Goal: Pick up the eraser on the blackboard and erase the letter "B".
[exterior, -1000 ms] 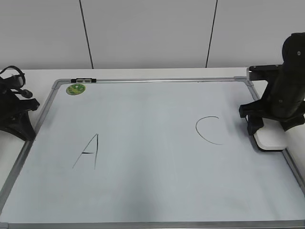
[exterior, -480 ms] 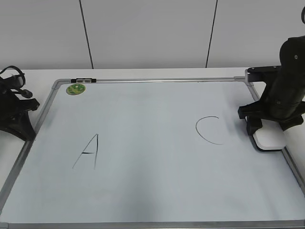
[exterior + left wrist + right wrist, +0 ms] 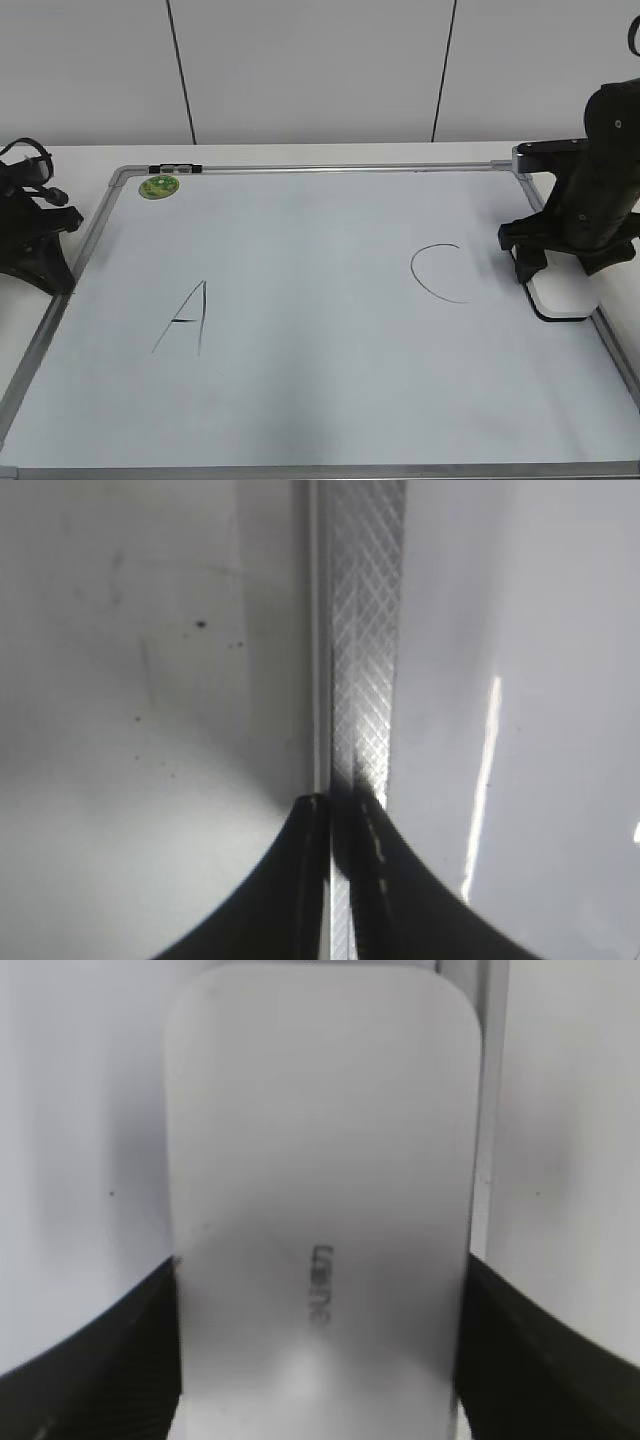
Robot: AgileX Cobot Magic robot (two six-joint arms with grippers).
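White plastic, the eraser (image 3: 562, 293) lay flat at the right edge of the blackboard (image 3: 320, 400), just right of the curved "C" (image 3: 438, 272) and well apart from the slanted "A" (image 3: 185, 318). The right gripper (image 3: 555, 262) sat over it — its dark fingers (image 3: 95, 1360) clamped on both long sides. The left gripper (image 3: 340, 880) rested at the board's metal frame (image 3: 365, 630), fingers together. No "B" showed.

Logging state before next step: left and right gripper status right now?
Left gripper: shut, empty, over the blackboard frame.
Right gripper: fingers against both sides of the eraser, shut on it.
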